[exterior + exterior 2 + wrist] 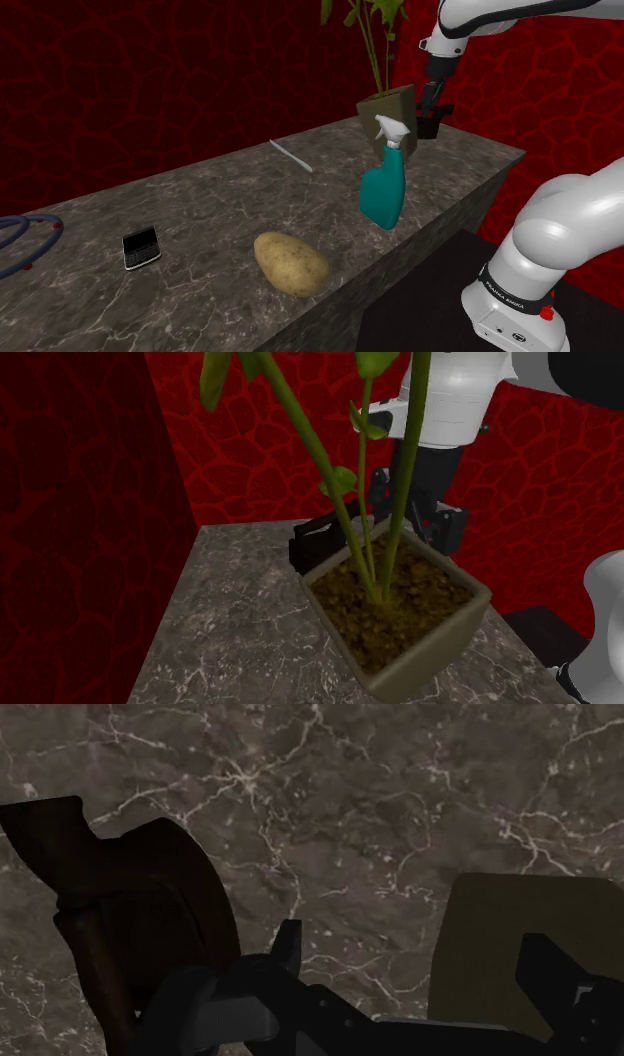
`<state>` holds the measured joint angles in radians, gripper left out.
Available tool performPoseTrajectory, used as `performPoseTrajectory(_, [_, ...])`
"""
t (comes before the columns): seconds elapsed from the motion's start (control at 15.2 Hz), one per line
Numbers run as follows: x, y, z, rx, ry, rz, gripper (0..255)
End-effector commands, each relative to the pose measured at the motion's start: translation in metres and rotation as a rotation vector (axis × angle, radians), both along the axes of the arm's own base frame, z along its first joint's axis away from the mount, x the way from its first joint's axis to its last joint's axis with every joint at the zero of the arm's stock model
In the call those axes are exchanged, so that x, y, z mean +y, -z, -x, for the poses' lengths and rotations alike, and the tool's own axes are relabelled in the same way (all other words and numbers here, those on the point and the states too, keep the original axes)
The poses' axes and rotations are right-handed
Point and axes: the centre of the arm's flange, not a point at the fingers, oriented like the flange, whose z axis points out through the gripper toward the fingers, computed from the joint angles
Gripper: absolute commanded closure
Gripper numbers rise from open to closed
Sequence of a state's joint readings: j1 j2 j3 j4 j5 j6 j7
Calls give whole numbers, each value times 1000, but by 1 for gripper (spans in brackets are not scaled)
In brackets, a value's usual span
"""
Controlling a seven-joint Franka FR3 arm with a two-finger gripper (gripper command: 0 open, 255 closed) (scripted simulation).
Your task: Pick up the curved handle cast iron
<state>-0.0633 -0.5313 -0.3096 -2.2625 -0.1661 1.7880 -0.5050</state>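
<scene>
The end effector (415, 954) is held wide open over the tabletop (350, 794), nothing clasped. The dark cast iron (150, 904) is seen at the tabletop's far end, just beside one finger; the planter (500, 924) is beside the other.

Marble counter (200, 200), potato (291, 264), phone (141, 247), spray bottle (385, 185), planter (385, 103), dark pan (150, 894)
</scene>
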Motion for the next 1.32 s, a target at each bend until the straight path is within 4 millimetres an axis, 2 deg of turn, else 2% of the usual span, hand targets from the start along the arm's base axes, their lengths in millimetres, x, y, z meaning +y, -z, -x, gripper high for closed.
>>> performPoseTrajectory(0.0, [-25, 0, -10, -5, -22, -3, 0])
performPoseTrajectory(0.73, [-158, 11, -71, -24, -126, -34, 0])
performPoseTrajectory(1.25, [-158, 51, -71, -24, -126, -34, 0])
